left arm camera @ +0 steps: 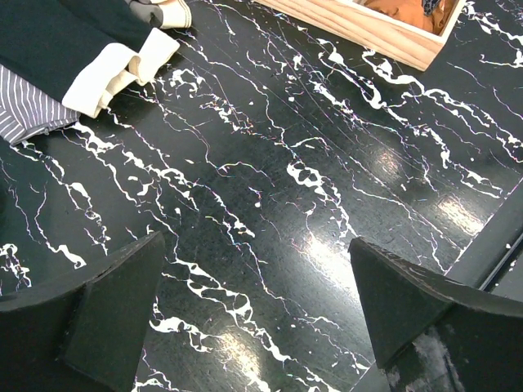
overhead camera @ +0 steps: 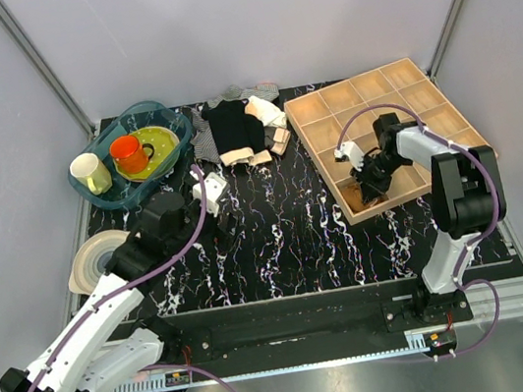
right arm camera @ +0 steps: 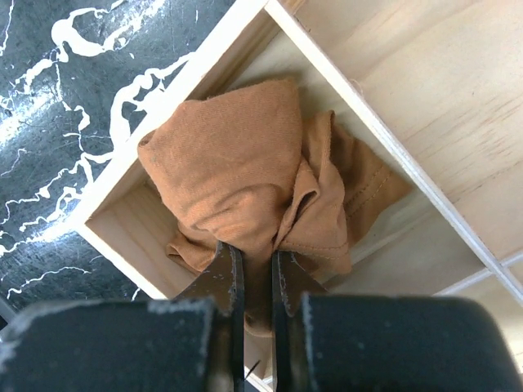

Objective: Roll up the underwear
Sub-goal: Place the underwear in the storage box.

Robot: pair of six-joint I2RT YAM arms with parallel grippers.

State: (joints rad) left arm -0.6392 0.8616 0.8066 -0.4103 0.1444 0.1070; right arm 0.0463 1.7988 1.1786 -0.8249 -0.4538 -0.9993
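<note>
Worktop (overhead camera: 288,237): black slab with white marble veining, glossy, with glare patches in the left wrist view.
Tray (overhead camera: 316,157): pale raw wood, square, split by thin slats into square compartments; sits on the right side of the worktop, turned at an angle.
Underwear (right arm camera: 245,180): rust-brown soft knit, bunched into a loose lump with deep folds and a stitched hem showing on 1 side. It lies in the tray's near-left corner compartment and fills most of it. No waistband visible.
Right gripper (right arm camera: 252,257): over that corner compartment; jaws drawn nearly together, pinching a fold of the underwear at the lump's near edge.
Left gripper (left arm camera: 257,241): above bare worktop left of centre; 2 matte black wedge-shaped fingers (left arm camera: 114,310), jaws wide apart, nothing between them.
Black garment (overhead camera: 234,126): dark cloth with cream rolled cuffs, at the far edge.
Striped cloth (overhead camera: 203,143): fine black-and-white stripes, crumpled, touching the black garment's left side.
Bin (overhead camera: 112,195): clear blue plastic, rounded corners, far left; holds an orange mug (overhead camera: 128,153), a cream mug (overhead camera: 89,174) and a yellow-green plate (overhead camera: 165,142).
</note>
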